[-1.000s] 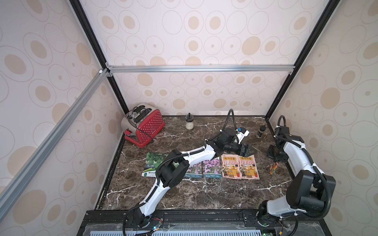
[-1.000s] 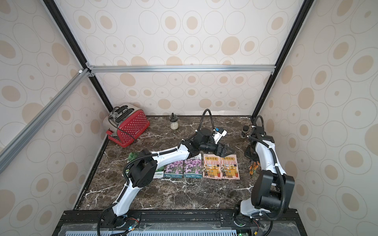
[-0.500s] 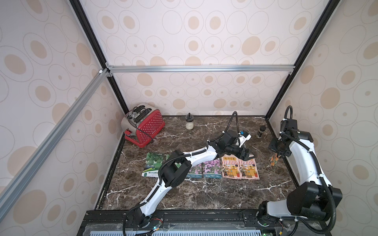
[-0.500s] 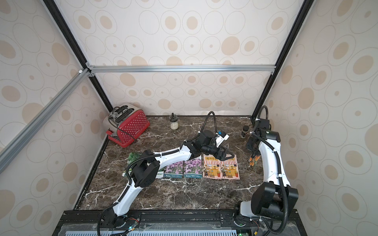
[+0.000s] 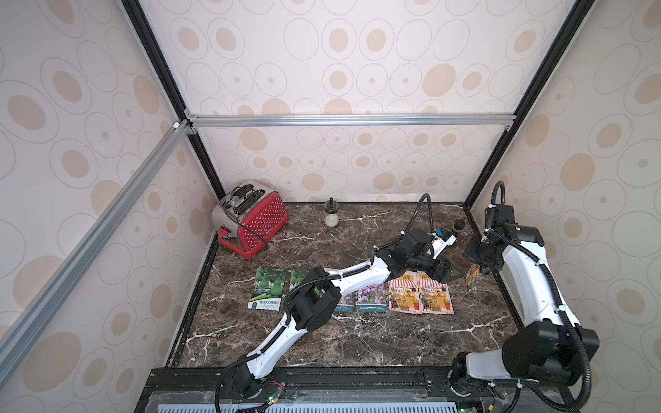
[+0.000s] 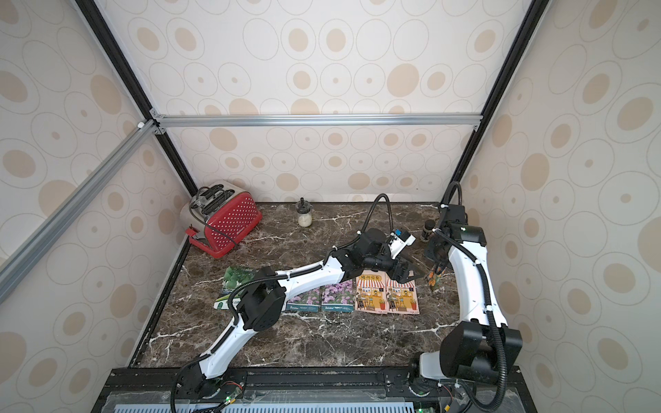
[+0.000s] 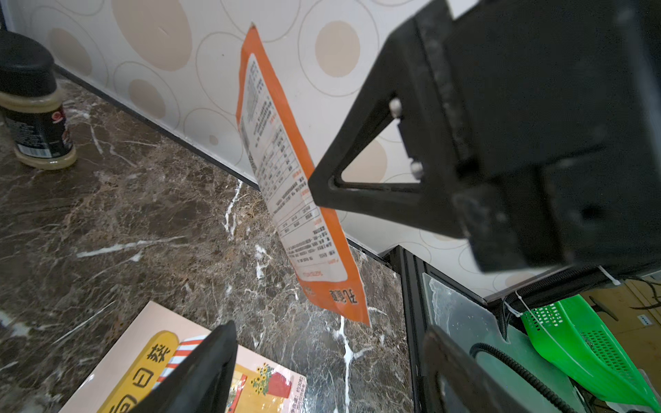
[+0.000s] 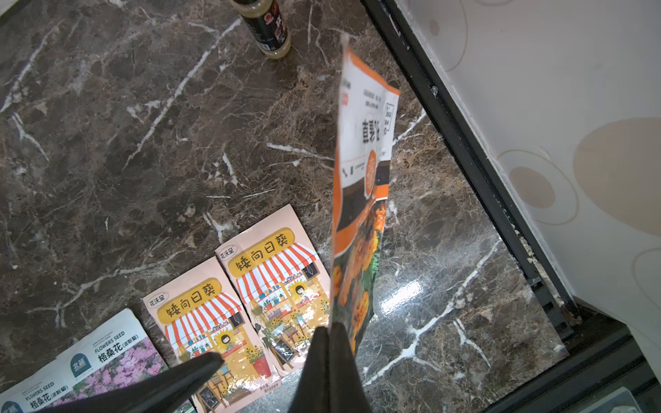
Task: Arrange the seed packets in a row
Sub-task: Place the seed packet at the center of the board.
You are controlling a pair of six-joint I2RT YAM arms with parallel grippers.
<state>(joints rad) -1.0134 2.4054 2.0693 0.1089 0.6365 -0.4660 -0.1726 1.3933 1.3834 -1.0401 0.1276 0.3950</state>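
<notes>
Several seed packets lie side by side on the marble: a green gourd packet (image 5: 267, 293), two purple flower packets (image 5: 372, 298) and two peach shop-front packets (image 5: 403, 296) (image 8: 200, 321). My left arm hides parts of the row. My right gripper (image 8: 331, 332) is shut on the edge of an orange marigold packet (image 8: 361, 200) (image 5: 472, 277), which hangs above the table right of the row. My left gripper (image 7: 329, 332) (image 5: 445, 273) is open and empty, over the far edge of the rightmost peach packet, close beside the hanging packet (image 7: 286, 171).
A red toaster (image 5: 250, 218) stands at the back left and a small glass jar (image 5: 331, 216) at the back middle. A dark-lidded bottle (image 5: 458, 227) stands at the back right. The black frame rail (image 8: 465, 143) and wall run close beside the right arm.
My right arm has risen, lifting the marigold packet off the table. My left gripper has moved right and forward, toward the right end of the row, still open.
</notes>
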